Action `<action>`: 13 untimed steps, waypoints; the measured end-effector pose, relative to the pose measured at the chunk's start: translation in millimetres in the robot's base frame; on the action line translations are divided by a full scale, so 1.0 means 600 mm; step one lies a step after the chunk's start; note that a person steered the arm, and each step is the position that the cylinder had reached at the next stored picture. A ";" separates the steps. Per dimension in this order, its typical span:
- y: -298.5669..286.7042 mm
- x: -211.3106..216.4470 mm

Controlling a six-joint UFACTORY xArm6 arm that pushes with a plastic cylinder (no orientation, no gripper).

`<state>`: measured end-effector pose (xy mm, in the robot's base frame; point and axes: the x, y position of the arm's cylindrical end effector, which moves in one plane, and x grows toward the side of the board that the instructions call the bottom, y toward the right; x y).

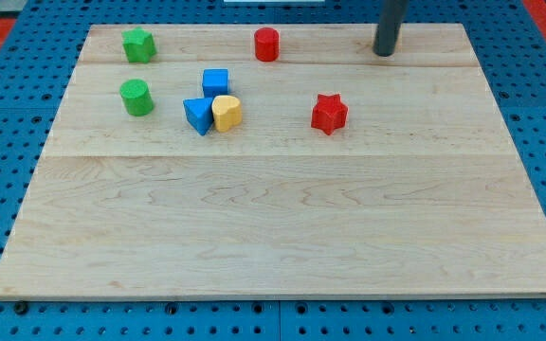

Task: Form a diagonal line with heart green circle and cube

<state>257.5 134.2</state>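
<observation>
Writing none legible | my tip (384, 53) top right, far from yellow heart (227, 112)

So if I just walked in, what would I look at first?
Probably the little huddle near the board's upper left: a yellow heart pressed against a blue triangle, with a blue cube just above them. Next, my tip at the view's top right, far from every block. A red star sits alone right of the huddle.
</observation>
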 end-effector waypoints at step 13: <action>-0.349 0.116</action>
<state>327.0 -75.2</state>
